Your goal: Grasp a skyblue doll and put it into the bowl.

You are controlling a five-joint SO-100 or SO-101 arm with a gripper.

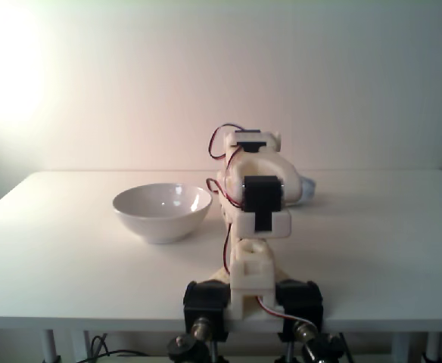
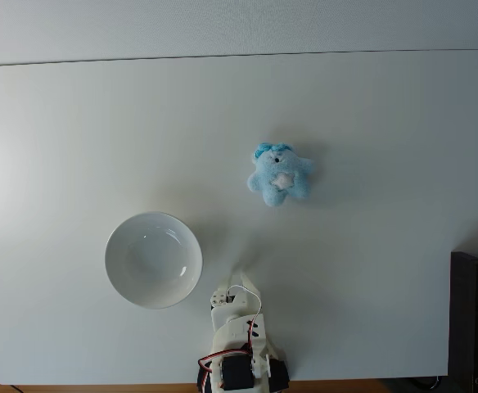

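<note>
White table (image 2: 370, 270), pale wall (image 1: 357, 76), bowl (image 2: 153, 259)

The skyblue doll (image 2: 279, 176) looks soft, fuzzy plush cloth; the bowl (image 2: 153, 260) is glossy white ceramic with bright highlights; the table (image 2: 386, 123) is smooth, matt white; the arm's (image 1: 257, 198) shells look like matt white and black plastic

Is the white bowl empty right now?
Empty. The fixed view from above shows the bowl's bare white inside; the skyblue doll lies on the table.
</note>
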